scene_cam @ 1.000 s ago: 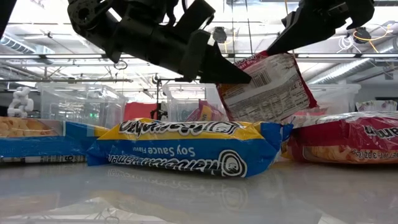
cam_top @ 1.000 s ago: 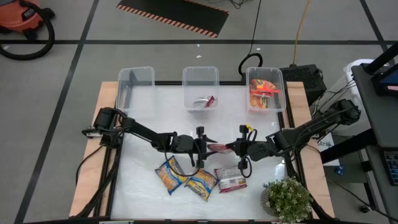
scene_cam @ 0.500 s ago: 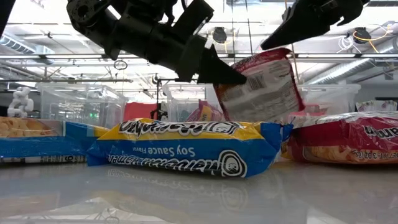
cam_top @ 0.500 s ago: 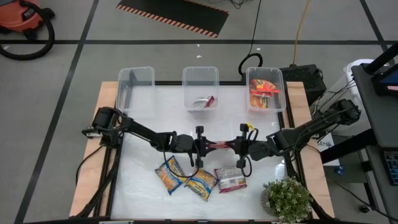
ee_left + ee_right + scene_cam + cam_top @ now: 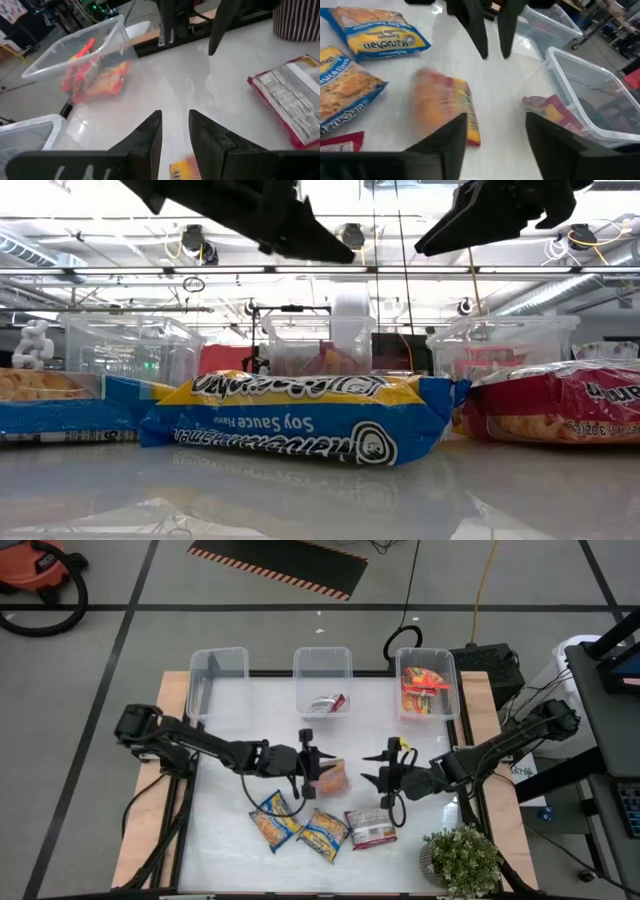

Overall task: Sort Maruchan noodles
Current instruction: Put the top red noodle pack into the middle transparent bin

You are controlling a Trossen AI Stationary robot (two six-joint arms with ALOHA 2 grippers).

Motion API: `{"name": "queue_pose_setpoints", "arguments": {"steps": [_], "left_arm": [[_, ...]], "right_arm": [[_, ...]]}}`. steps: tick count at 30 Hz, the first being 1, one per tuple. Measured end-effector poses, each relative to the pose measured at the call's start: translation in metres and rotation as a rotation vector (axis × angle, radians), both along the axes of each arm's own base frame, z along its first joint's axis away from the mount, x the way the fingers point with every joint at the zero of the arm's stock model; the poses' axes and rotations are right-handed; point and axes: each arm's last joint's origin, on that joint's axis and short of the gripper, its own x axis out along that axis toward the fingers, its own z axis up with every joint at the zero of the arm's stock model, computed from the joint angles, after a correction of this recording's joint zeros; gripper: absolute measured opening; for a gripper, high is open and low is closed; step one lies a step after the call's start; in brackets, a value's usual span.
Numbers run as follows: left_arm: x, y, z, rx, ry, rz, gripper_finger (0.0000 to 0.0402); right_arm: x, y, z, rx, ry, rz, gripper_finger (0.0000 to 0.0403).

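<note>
Item: orange-red packet [image 5: 333, 778] loose on counter [image 5: 230, 840] between narrowed, empty left hand [image 5: 316, 768] and spread right hand [image 5: 372, 768]; step: handover dropped; next: regrasp for binning.

White table [image 5: 230, 730]: three clear bins [image 5: 322, 680] along far edge, four noodle packets [image 5: 322, 834], potted plant [image 5: 462, 860].

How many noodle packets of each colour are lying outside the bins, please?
Blue-and-yellow packets: 2
Orange-red packet: 1
Maroon-and-white packet: 1
Total: 4
</note>
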Motion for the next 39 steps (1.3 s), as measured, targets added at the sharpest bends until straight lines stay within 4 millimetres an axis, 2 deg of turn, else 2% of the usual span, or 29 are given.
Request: {"name": "queue_pose_setpoints", "arguments": {"steps": [5, 11, 16, 22, 25, 33, 39], "left_arm": [[-0.009, 0.001, -0.001, -0.040, 0.091, 0.019, 0.0101], [-0.019, -0.001, -0.018, -0.102, 0.274, 0.061, 0.0101], [-0.030, -0.011, -0.029, -0.092, 0.409, 0.049, 0.0102], [-0.044, -0.025, -0.038, -0.056, 0.549, 0.024, 0.0102], [-0.050, -0.033, -0.044, -0.030, 0.565, -0.011, 0.0115], [-0.060, -0.036, -0.063, 0.183, 0.454, 0.021, 0.0196], [-0.055, -0.016, -0.079, 0.065, 0.378, 0.044, 0.0183]], "right_arm": [[0.000, -0.001, 0.000, 0.032, -0.014, -0.034, 0.0236], [0.007, 0.004, -0.010, 0.152, 0.015, 0.005, 0.0241], [0.033, 0.010, -0.039, 0.187, 0.044, 0.041, 0.0232], [0.051, 0.013, -0.077, 0.054, 0.156, 0.121, 0.0237], [0.053, 0.012, -0.083, -0.012, 0.191, 0.153, 0.0239], [0.055, 0.009, -0.085, -0.186, 0.252, 0.258, 0.0231], [0.058, -0.002, -0.087, -0.258, 0.307, 0.363, 0.0233]]}}
